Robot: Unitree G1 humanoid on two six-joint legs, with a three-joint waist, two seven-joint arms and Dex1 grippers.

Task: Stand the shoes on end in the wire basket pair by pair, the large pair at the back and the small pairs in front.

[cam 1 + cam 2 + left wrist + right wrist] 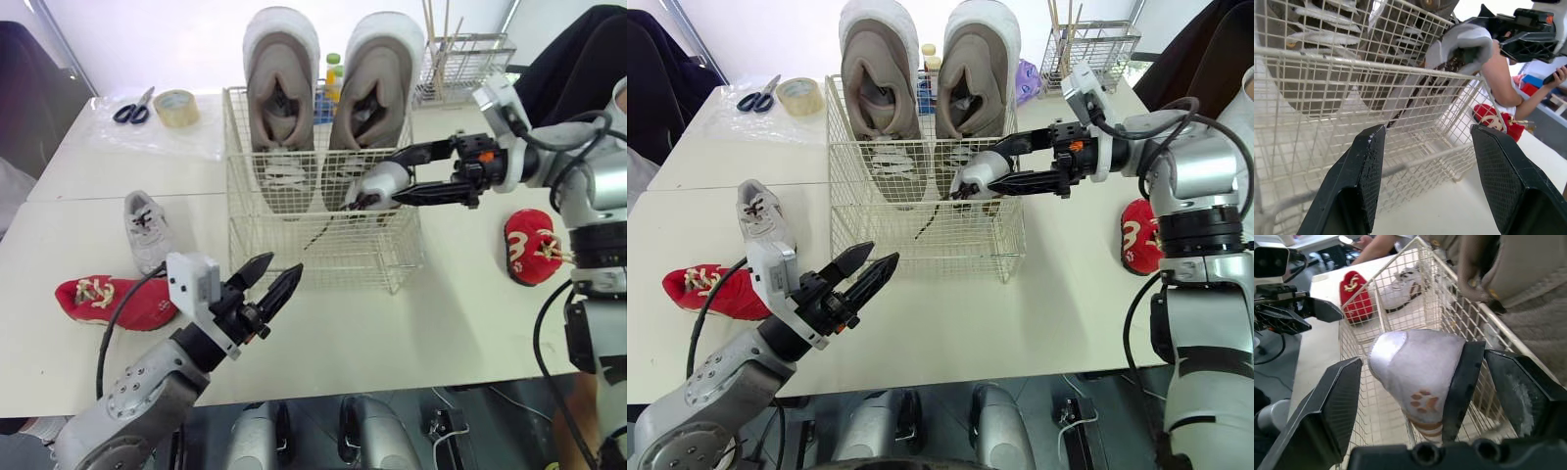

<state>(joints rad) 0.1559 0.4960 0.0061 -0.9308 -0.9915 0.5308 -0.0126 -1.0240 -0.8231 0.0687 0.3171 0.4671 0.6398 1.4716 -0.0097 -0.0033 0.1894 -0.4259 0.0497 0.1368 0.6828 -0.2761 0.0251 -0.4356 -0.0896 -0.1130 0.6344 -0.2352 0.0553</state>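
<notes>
Small grey-white shoe is being let go by R claw, over white wire basket, w/ big beige shoes standing just past it. L claw is part open, holds nothing, basket just ahead.

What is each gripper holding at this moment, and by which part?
The right gripper is opening around the body of a small white shoe, letting it go, over the wire basket. The left gripper is open and holds nothing.
</notes>
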